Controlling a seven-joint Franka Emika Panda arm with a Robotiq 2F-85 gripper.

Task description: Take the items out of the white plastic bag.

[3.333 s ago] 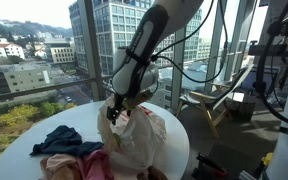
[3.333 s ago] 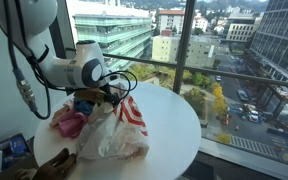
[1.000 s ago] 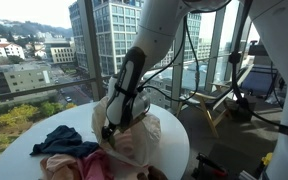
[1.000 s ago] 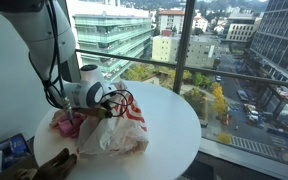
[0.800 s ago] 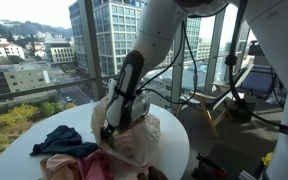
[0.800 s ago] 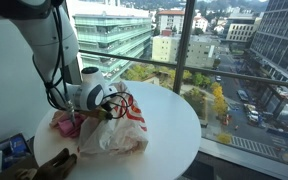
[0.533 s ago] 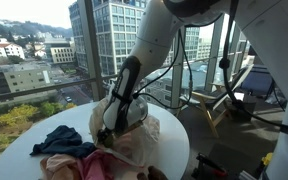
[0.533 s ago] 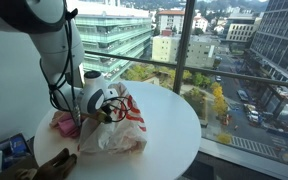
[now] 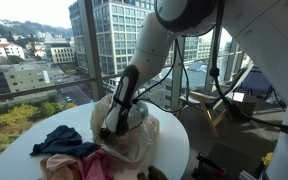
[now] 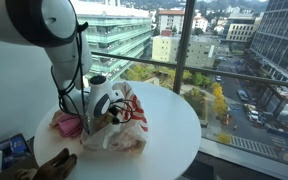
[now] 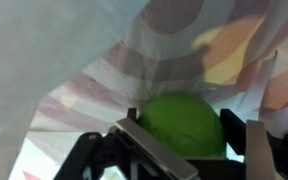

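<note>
Bag (image 9: 150, 136) surrounds the tool (image 11: 194, 132), jaws wide astride a green ball (image 11: 184, 118); navy cloth (image 9: 59, 140) and pink cloth (image 9: 84, 166) lie nearby.

No legible text, labels, numbers

We find the arm (image 9: 136, 68) entering from 1 o'clock in an exterior view and sloping steeply down toward 7 o'clock, with the wrist at its lowest end. In both exterior views the tool end is largely covered, so finger position cannot be read there. In the wrist view the gripper (image 11: 194, 132) comes in from 6 o'clock and points to 12 o'clock. Its two fingers (image 11: 154, 155) stand apart, one at 7 o'clock, the other at 5 o'clock, jaws parted.
</note>
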